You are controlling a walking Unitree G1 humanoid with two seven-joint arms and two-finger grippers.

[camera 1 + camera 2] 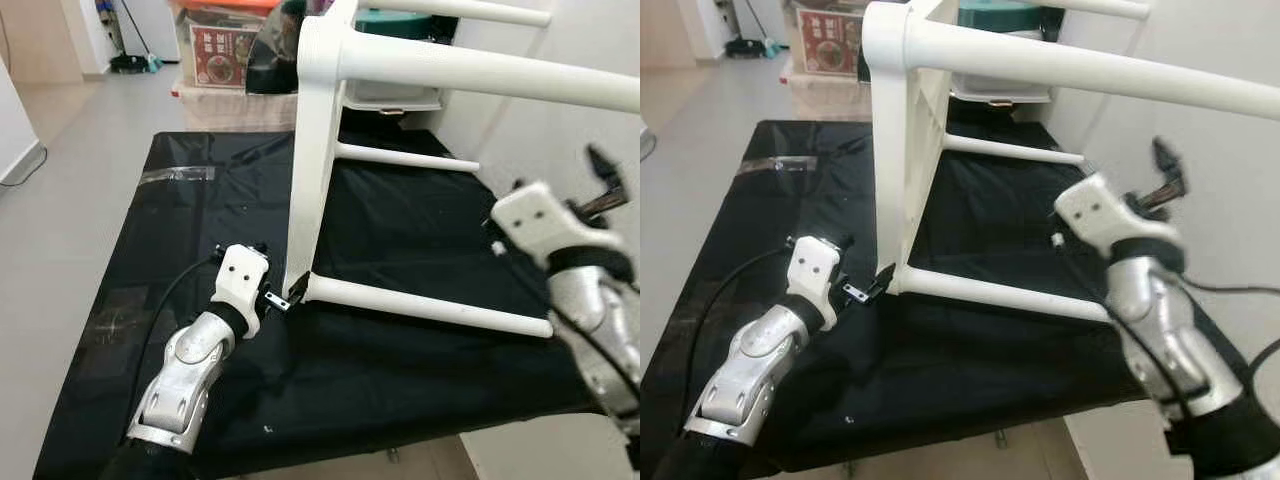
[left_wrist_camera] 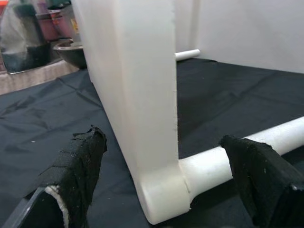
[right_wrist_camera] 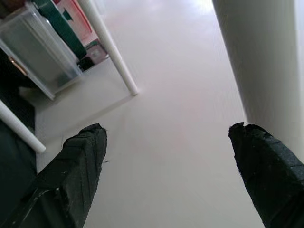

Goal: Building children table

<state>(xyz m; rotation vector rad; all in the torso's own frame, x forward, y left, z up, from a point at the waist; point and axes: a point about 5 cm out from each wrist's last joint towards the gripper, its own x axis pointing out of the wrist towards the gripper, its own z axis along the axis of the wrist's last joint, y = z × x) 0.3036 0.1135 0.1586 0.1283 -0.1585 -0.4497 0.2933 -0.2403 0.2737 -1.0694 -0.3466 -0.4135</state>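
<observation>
Children's table point(image 1: 318, 150) lies on its side on the black cloth point(image 1: 400, 240), legs pointing right. My left gripper point(image 1: 282, 297), fingers spread, sits at its near bottom corner. My right gripper point(image 1: 1162, 180) hangs open at the right by the upper leg point(image 1: 500, 75).

I lose the white table's point(image 1: 315, 150) near upper leg past the picture's right edge, and its top hides the storage boxes point(image 1: 225, 50) behind.

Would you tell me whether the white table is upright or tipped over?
Tipped: the table stands on its edge on the black cloth, legs pointing sideways.
</observation>
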